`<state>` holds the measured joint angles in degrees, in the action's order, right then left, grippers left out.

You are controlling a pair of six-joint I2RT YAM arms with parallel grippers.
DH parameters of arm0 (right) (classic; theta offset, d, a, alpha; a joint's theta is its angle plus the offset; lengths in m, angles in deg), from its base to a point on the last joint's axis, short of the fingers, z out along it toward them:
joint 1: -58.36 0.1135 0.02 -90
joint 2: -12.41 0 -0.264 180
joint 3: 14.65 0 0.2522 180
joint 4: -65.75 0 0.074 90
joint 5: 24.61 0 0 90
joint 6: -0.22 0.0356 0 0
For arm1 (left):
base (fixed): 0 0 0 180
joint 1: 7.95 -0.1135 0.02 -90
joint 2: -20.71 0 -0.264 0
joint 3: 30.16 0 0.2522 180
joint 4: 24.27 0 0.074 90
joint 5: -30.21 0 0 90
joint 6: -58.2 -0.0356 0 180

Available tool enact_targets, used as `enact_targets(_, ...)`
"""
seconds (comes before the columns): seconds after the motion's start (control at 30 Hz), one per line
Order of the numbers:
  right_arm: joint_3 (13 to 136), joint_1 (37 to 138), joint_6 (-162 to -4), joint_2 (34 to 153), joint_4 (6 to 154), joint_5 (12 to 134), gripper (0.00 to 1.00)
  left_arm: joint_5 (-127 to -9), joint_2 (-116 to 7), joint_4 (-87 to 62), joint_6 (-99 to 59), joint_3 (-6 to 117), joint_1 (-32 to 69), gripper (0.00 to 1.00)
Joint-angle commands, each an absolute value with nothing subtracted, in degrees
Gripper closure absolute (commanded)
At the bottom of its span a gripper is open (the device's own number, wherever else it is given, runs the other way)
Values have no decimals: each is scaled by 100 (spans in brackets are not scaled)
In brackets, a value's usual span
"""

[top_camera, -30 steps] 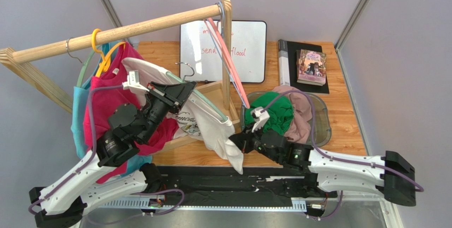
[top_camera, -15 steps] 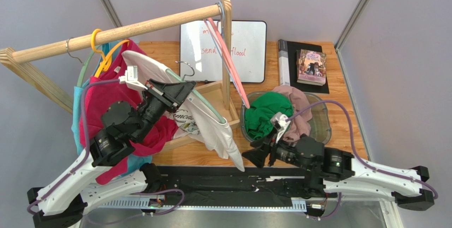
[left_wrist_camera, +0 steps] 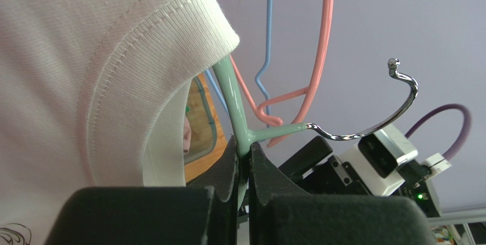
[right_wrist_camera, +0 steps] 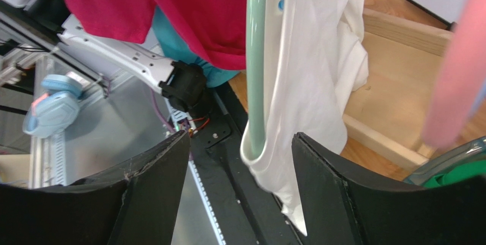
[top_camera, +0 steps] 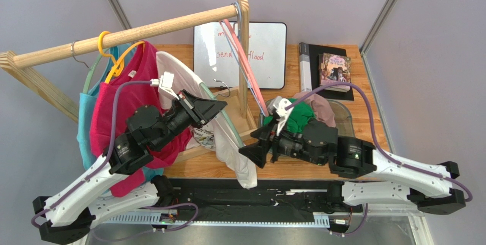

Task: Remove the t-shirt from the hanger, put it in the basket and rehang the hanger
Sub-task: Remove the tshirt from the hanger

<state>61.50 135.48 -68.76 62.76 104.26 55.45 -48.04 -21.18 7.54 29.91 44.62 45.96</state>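
Note:
A white t-shirt (top_camera: 231, 142) hangs on a mint-green hanger (top_camera: 221, 121) with a metal hook (left_wrist_camera: 373, 125). My left gripper (top_camera: 222, 106) is shut on the hanger's neck (left_wrist_camera: 244, 137), just below the shirt's collar (left_wrist_camera: 171, 45), and holds it tilted off the rail. My right gripper (top_camera: 254, 145) is open beside the shirt's lower part. In the right wrist view the hanger's lower end (right_wrist_camera: 255, 85), wrapped in white cloth (right_wrist_camera: 319, 85), hangs between the spread fingers (right_wrist_camera: 157, 171) without being pinched.
A wooden rail (top_camera: 142, 28) carries a pink shirt (top_camera: 117, 114) and a teal one (top_camera: 84, 131) at the left. A pink hanger (top_camera: 245, 62) leans by the rack's post. A whiteboard (top_camera: 262, 51), a book (top_camera: 334, 72) and a bin (top_camera: 347, 134) of clothes stand behind.
My right gripper has opened and swung from the bin's front to the shirt's hanging lower end. My left arm has carried the hanger slightly toward the front.

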Motion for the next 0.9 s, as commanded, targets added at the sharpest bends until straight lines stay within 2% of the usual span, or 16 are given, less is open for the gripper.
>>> enact_targets(0.0, 6853, 13579, -7378, 6856, 10526, 5133, 29, -5231, -1858, 505, 2946, 4390, 4593, 100)
enact_targets(0.07, 7151, 13579, -7448, 7250, 10509, 5124, 32, -5336, -1796, 470, 3007, 4355, 4593, 100)
enact_targets(0.13, 7293, 13579, -7483, 7454, 10474, 4861, 45, -5424, -1787, 453, 3042, 4354, 4593, 100)
enact_targets(0.17, 7381, 13579, -7509, 7629, 10430, 4799, 57, -5529, -1796, 418, 3060, 4354, 4593, 100)
enact_targets(0.2, 7408, 13588, -7518, 7692, 10403, 4703, 61, -5565, -1796, 409, 3086, 4346, 4593, 100)
enact_targets(0.27, 7452, 13579, -7527, 7832, 10272, 4606, 64, -5644, -1787, 400, 3139, 4302, 4593, 100)
enact_targets(0.43, 7478, 13570, -7694, 8000, 9965, 4403, 64, -5741, -1752, 286, 3236, 4205, 4593, 100)
enact_targets(0.5, 7522, 13570, -7782, 8114, 9894, 4325, 68, -5820, -1787, 242, 3210, 4196, 4593, 100)
enact_targets(0.53, 7548, 13579, -7817, 8158, 9893, 4272, 78, -5864, -1831, 215, 3140, 4205, 4593, 100)
enact_targets(0.57, 7575, 13570, -7826, 8184, 9920, 4202, 100, -5943, -1857, 241, 3113, 4240, 4593, 100)
enact_targets(0.6, 7549, 13570, -7800, 8167, 9946, 4070, 100, -5935, -1875, 241, 3078, 4232, 4593, 100)
enact_targets(0.63, 7496, 13570, -7808, 8106, 9920, 4060, 100, -6065, -1884, 276, 2956, 4240, 4593, 85)
enact_targets(0.73, 7190, 13562, -7668, 7765, 9789, 3867, 100, -6172, -1771, 696, 2657, 4328, 4593, 56)
enact_targets(0.87, 7144, 13518, -7528, 7508, 9955, 3867, 100, -6225, -1445, 1356, 1928, 4574, 4593, 53)
